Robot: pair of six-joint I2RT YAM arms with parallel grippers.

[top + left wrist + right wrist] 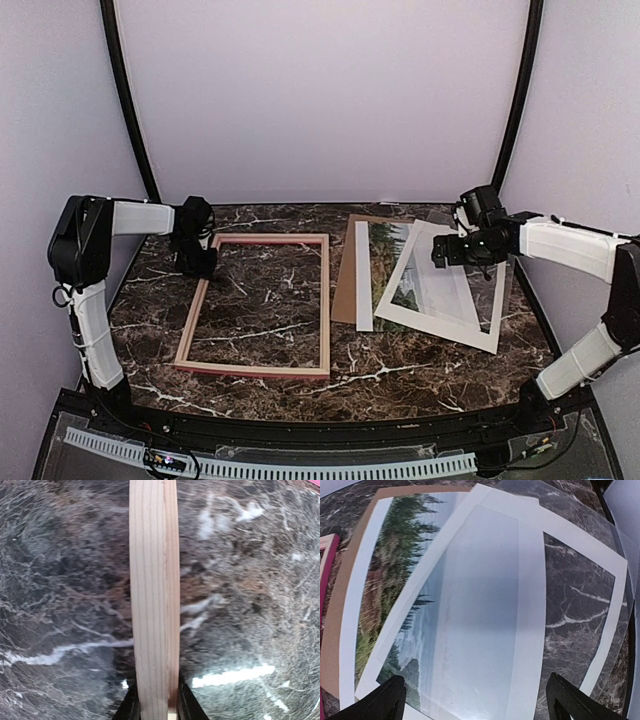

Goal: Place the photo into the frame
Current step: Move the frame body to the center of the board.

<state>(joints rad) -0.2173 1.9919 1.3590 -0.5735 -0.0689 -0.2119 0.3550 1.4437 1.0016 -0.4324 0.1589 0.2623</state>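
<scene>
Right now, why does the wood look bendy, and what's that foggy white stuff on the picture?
Left wrist view: the wide lens bows the straight frame rail, and a white glare streak sits on the table. Right wrist view: the pale part of the photo inside the mat is its own misty sky. Top view: soft, even light.

White mat (435, 328), brown backing board (345, 285)

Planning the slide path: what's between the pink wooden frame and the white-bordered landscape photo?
Top view: a sliver of bare marble table, then the exposed edge of the brown backing board under the photo.
</scene>
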